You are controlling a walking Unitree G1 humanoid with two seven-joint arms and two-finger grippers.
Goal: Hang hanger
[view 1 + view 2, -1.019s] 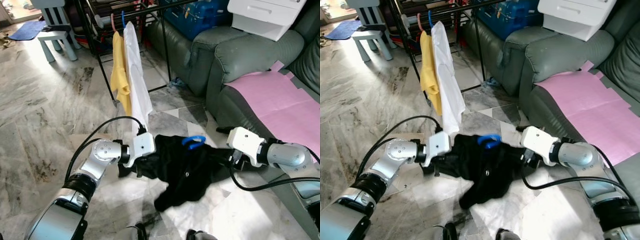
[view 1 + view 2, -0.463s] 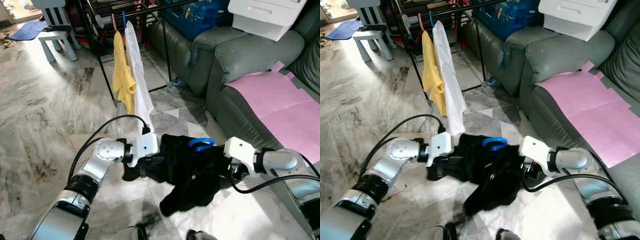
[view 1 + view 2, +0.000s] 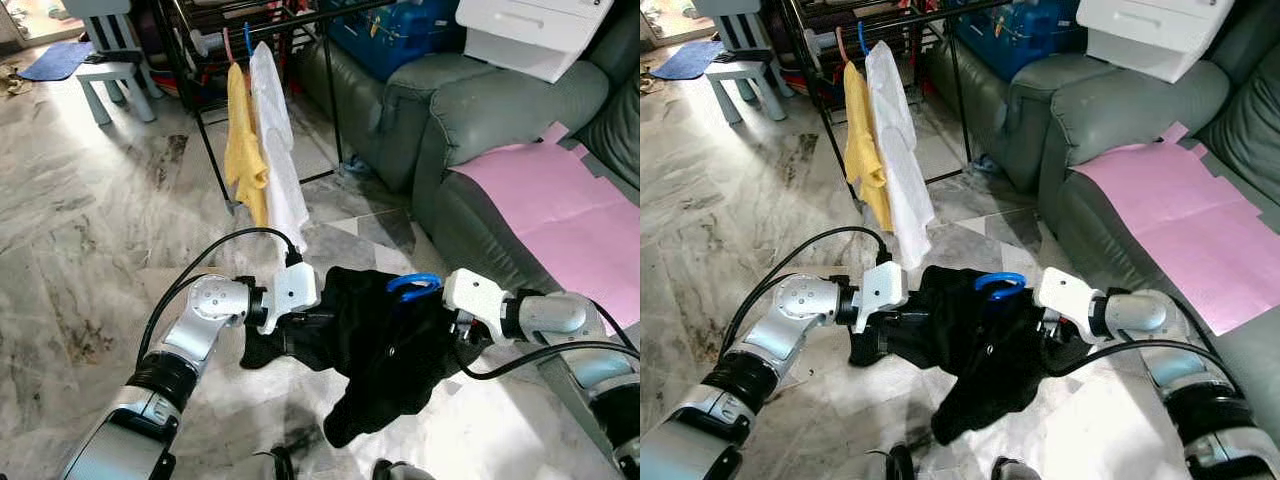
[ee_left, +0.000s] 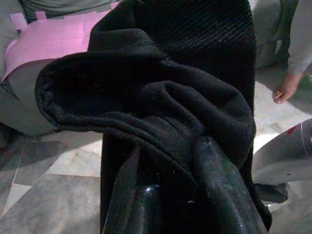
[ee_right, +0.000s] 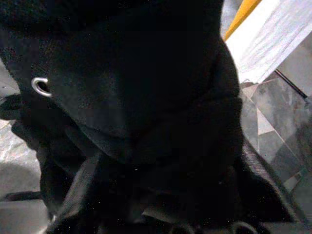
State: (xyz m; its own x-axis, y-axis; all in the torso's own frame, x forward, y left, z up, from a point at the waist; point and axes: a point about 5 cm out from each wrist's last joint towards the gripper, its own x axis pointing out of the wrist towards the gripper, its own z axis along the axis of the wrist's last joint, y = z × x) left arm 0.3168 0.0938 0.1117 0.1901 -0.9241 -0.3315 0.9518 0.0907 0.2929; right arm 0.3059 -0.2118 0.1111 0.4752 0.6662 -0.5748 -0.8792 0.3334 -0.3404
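A black garment [image 3: 375, 335] on a blue hanger, whose hook [image 3: 413, 286] pokes out on top, hangs bunched between my two grippers low over the marble floor. My left gripper [image 3: 310, 323] is shut on the garment's left end; in the left wrist view its black fingers [image 4: 219, 187] pinch a thick fold of the cloth [image 4: 161, 97]. My right gripper [image 3: 457, 337] is buried in the garment's right end, with its fingers spread wide open at the dark cloth [image 5: 136, 97]. The clothes rack [image 3: 329, 100] stands ahead, carrying a yellow shirt [image 3: 243, 150] and a white shirt [image 3: 280, 150].
A grey-green sofa [image 3: 480, 110] with a pink sheet [image 3: 560, 200] runs along the right. A white drawer unit [image 3: 530, 30] and a blue crate [image 3: 400, 30] sit on it. A pale stool [image 3: 110, 70] stands far left. A person's bare foot [image 4: 285, 90] is nearby.
My grippers have drawn closer together, the right one moving left, so the black garment is bunched rather than stretched. The blue hook has shifted slightly to the right.
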